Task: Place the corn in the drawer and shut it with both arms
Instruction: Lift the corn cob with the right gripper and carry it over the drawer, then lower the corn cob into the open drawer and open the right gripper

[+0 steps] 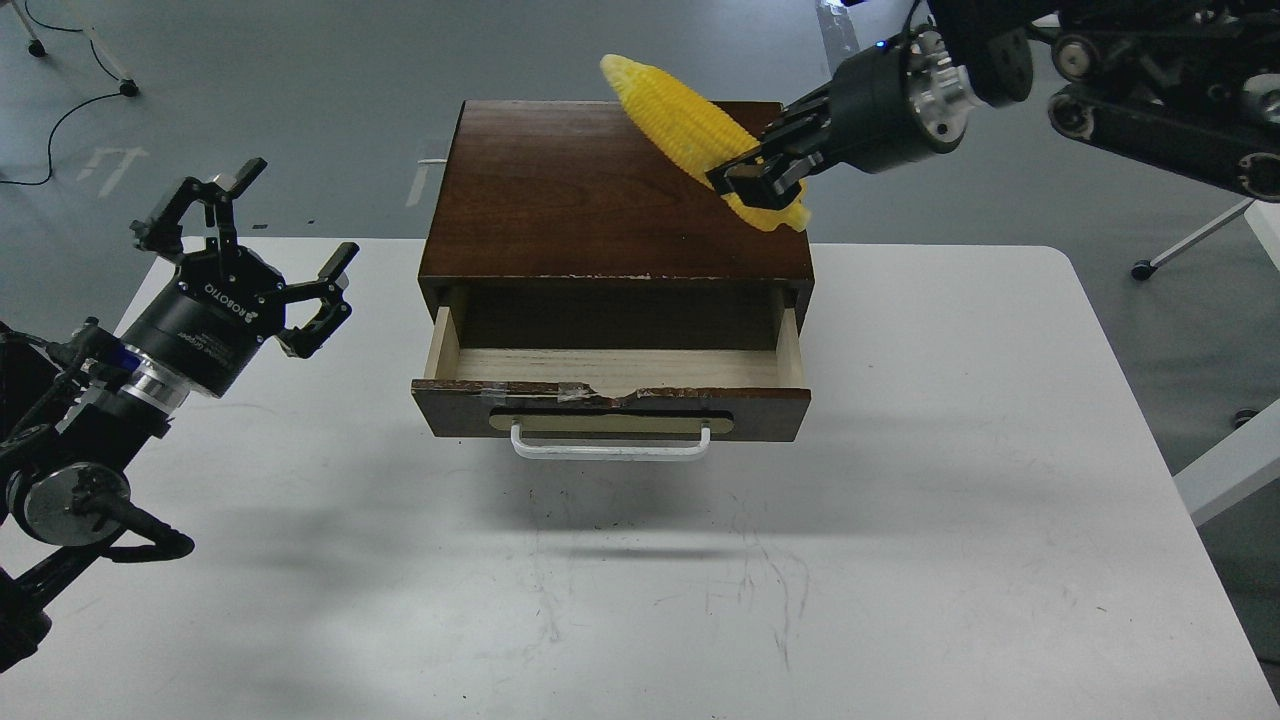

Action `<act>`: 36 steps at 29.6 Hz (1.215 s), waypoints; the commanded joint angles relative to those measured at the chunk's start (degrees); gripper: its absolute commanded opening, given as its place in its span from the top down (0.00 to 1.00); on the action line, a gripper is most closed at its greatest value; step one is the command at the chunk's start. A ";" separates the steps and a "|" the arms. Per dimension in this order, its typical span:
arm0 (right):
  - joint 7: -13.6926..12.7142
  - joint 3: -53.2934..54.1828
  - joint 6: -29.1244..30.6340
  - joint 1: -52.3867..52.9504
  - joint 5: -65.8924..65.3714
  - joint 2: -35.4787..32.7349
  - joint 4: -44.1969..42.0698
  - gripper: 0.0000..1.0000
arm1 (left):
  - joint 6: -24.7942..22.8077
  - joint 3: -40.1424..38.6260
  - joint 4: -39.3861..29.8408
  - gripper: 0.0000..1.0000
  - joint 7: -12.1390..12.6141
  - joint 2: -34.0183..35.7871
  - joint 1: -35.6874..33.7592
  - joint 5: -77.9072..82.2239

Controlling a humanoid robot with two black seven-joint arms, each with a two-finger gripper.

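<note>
Head view. Landmark: the cabinet [615, 190], a dark brown wooden box standing at the far middle of the table [900, 520].

- Table: white top, scuffed with grey marks in front of the cabinet; grey floor beyond it.
- Drawer [612, 372]: set in the cabinet's front, pulled out toward the viewer. Pale wood lining, nothing lying in the part that shows. Dark brown front with a chipped top edge and strips of tape, a beige oval plate, and a white bar handle [610, 450] below it.
- Corn [680, 125]: bright yellow cob, held in the air above the cabinet's right rear part, lying at a slant with its pointed tip up and to the left past the cabinet's back edge and its thick end low at the cabinet's right edge. Not in the drawer.
- Right hand [757, 176]: reaches in from the upper right, over the cabinet's right rear corner. Fingers clamped round the thick end of the corn.
- Left hand [262, 245]: hangs over the table to the left of the cabinet, well apart from it, about level with the drawer. Fingers spread wide, gripping nothing. "ROBOTIQ" lettering shows on its black body.
</note>
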 commanded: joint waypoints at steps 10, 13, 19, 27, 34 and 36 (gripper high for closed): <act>-0.02 -8.91 -6.83 0.84 -6.62 10.65 -0.24 0.95 | 0.00 0.01 -0.03 0.00 0.00 0.23 0.00 -0.01; -0.02 -10.41 -7.62 0.57 -6.62 11.18 -0.24 0.95 | 0.00 0.01 -0.03 0.00 0.00 0.23 0.00 -0.01; -0.02 -10.67 -7.89 0.05 -6.53 11.36 -0.24 0.70 | 0.00 0.01 -0.03 0.00 0.00 0.49 0.00 -0.01; -0.02 -10.59 -7.97 -0.04 -5.91 11.18 -0.15 0.27 | 0.00 0.01 -0.03 0.00 0.00 0.49 0.00 -0.01; -0.02 -10.23 -8.06 0.04 -5.74 10.92 0.02 0.14 | 0.00 0.01 -0.03 0.00 0.00 0.76 0.00 -0.01; -0.02 -9.88 -8.15 0.40 -5.48 10.57 0.02 0.10 | 0.00 0.01 -0.03 0.00 0.00 1.11 0.00 -0.01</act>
